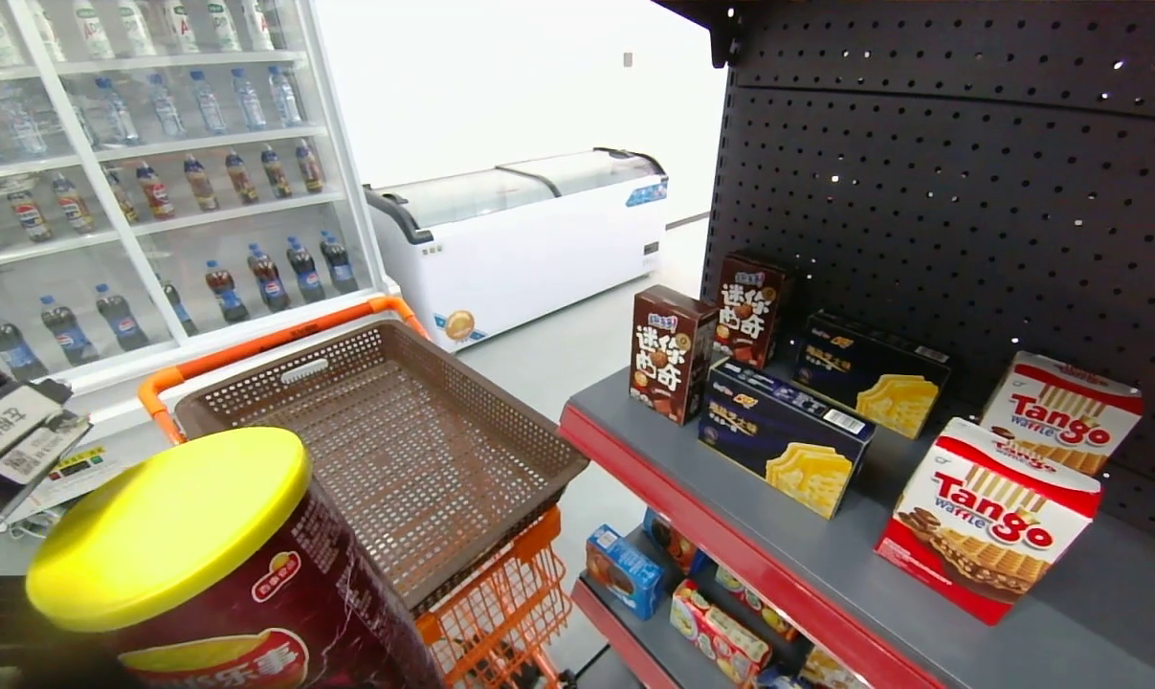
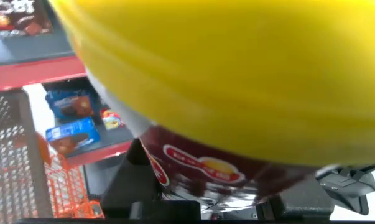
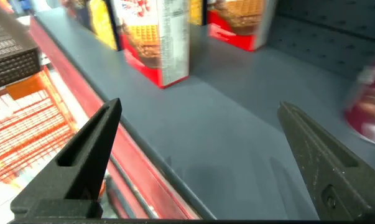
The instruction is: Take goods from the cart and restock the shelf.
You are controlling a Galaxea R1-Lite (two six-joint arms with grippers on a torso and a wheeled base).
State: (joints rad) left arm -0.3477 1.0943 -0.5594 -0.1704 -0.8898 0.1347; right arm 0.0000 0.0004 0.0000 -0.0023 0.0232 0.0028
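Note:
A dark red can with a yellow lid (image 1: 185, 565) hangs at the lower left of the head view, just in front of the cart's brown basket (image 1: 386, 431). My left gripper (image 2: 237, 190) is shut on the can (image 2: 224, 74), whose lid looms close to that wrist camera. The grey shelf (image 1: 730, 498) with a red front edge stands to the right. My right gripper (image 3: 199, 155) is open, hovering low over a bare stretch of the shelf board (image 3: 237, 124), with nothing between its fingers.
On the shelf stand brown boxes (image 1: 671, 352), dark blue boxes (image 1: 783, 435) and red-white wafer boxes (image 1: 988, 517). A lower shelf holds snack packs (image 1: 625, 569). The orange cart frame (image 1: 500, 612) is left of the shelf. A drinks fridge (image 1: 146, 182) and chest freezer (image 1: 529, 239) stand behind.

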